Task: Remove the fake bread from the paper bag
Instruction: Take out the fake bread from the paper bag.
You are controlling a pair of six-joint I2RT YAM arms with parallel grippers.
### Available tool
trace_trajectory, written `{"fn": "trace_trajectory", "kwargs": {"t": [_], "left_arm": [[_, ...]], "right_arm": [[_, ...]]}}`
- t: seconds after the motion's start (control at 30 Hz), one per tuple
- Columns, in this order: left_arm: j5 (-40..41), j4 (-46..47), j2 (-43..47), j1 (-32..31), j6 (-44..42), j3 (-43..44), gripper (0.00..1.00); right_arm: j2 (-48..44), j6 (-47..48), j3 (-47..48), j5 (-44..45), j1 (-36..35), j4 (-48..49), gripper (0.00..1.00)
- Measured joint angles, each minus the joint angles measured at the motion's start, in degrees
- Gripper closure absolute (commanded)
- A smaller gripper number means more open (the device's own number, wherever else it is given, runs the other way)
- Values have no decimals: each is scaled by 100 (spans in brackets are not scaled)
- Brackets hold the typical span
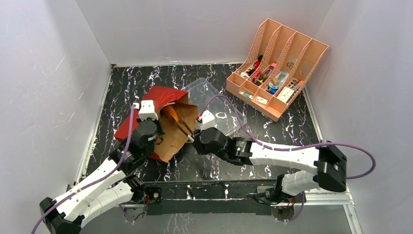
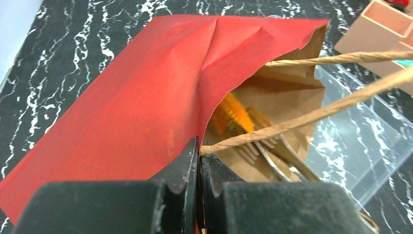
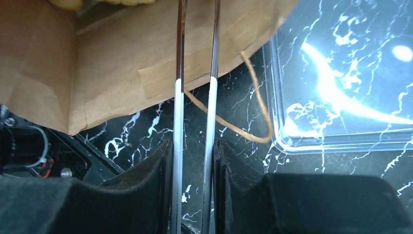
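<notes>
One orange loaf inside the paper bag, likely light and stiff; right gripper clamps tongs to pinch its middle; left gripper clenches the bag rim.

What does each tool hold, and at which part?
Left tool pinches the paper bag at its mouth edge; right tool squeezes metal tongs by their two arms.

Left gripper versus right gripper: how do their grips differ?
Left gripper pinches the glossy red paper bag at its twisted brown handle; right gripper clamps slim metal tongs. Left jaws meet nearly flush; right jaws are parted by the tongs' two arms. Both are shut on something.
</notes>
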State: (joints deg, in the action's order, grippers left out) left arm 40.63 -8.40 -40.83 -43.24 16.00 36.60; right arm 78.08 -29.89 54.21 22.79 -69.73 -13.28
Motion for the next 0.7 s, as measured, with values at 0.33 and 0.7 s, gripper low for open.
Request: {"fn": "trace_trajectory", "kwargs": {"t": [0.33,0.7], "left_arm": [[1176,147,-1268,-11,249,197,100],[2014,-219,-2531,-11,712,1093,100]], "right_arm": [[-590,-72,-29,234,2,-392,100],[-1168,-129,-47,591,0,-949,100]]}}
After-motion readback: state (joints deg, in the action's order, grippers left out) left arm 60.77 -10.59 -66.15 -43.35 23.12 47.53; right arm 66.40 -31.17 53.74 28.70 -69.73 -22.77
